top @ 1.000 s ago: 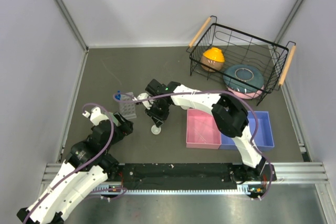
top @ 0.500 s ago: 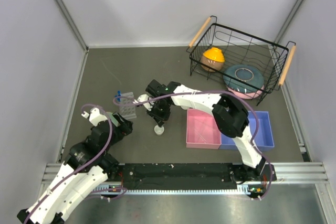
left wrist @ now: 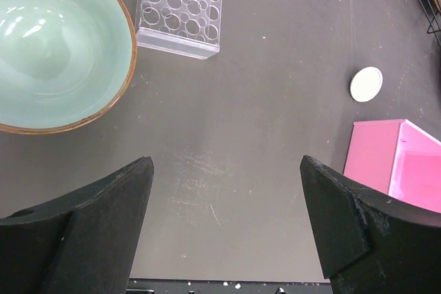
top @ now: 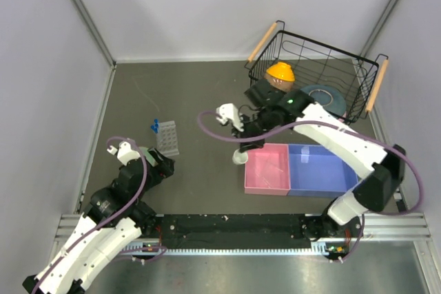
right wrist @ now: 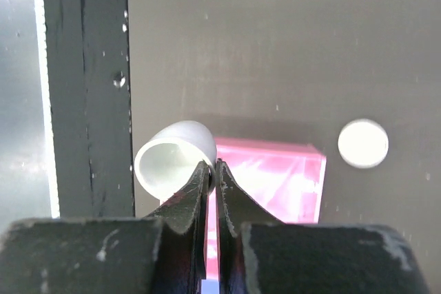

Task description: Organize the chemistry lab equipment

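Note:
My right gripper (top: 241, 148) (right wrist: 212, 164) is shut on the rim of a small white dish (right wrist: 172, 156) and holds it tilted above the left corner of the pink bin (top: 267, 169) (right wrist: 275, 173). The held dish also shows in the top view (top: 239, 158). A second white dish (right wrist: 363, 143) (left wrist: 366, 84) lies flat on the table beside the pink bin. The clear tube rack (top: 167, 138) (left wrist: 180, 8) stands at left centre, with blue-capped tubes (top: 155, 127) at its far end. My left gripper (top: 164, 164) (left wrist: 226, 163) is open and empty. I see no pipettes.
A blue bin (top: 324, 169) sits against the pink bin's right side. A black wire basket (top: 365, 80) at the back right holds an orange bowl (top: 280, 74) and teal and pink plates (top: 324, 98). A pale green bowl (left wrist: 55, 46) sits by the left gripper.
My right arm has swung right, carrying the white dish from the table's middle to the pink bin's left corner. The blue bin is now uncovered. The left arm has not moved.

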You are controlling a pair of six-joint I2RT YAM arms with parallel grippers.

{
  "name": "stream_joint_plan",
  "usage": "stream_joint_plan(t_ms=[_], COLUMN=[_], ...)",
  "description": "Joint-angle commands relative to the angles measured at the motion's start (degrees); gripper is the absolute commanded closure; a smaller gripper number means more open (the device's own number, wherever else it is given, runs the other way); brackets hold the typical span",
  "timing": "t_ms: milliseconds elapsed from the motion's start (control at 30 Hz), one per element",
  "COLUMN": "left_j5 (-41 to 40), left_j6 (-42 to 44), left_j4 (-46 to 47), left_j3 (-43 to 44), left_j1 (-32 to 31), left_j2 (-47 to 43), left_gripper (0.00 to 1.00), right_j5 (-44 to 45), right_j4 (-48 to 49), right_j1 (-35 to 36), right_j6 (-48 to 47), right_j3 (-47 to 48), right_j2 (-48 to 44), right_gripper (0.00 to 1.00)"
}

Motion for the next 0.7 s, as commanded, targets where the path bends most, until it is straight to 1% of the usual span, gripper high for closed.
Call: stream_joint_plan(t_ms=[0,67,100,167,200,400,433,567,633,667], left_j5=[0.95,1.39,1.48,1.92,2.1,3.77,4.03,5.17,5.79,5.96], left_j6=[1.26,1.79,1.96,2.49,2.75,5.04,5.22,6.01,6.45,6.62], left_j4=[3.19,3.45,3.8,4.33,4.94,7.67,8.37,10.13,10.57,10.83], left_j3=[0.8,0.8,0.8,0.88,0.88,0.88,0.71,0.44,0.62,0.71], left_j1=[0.09,0.17,0.17,0.17,0.17,0.17,0.26,0.26,0.17,0.17], left_j2=[-0.69,-0.16,0.1,0.98,1.24,3.7,4.31,5.37,6.07,6.17], left_gripper=[0.07,0.07,0.07,0.07,0.07,0.07,0.07,0.07,0.07,0.07], right_j5=[-2.46,-3.51,-3.95,-4.48,-4.31,-2.37,-2.29,-0.62,2.71,4.29], right_j4=[-5.9,-6.26,-6.69,-7.4,-7.66,-8.19,-8.19,-7.58,-6.27,-4.08], right_j1=[-6.51,-10.38,-14.48,-17.94,-21.26,-31.47,-35.06,-42.72,-46.23,-47.12], right_j6=[-6.65,-6.65,-6.47,-6.3,-6.21,-6.56,-6.65,-7.96,-6.84,-6.48], right_j3=[-5.02,-6.78,-7.23,-8.54,-9.07,-15.31,-16.1,-19.79,-21.28,-21.9], right_j2=[-6.51,-9.93,-10.91,-13.88,-14.77,-21.71,-22.16,-22.96,-22.35,-21.99], right_gripper=[1.0,1.0,1.0,1.0,1.0,1.0,1.0,1.0,1.0,1.0])
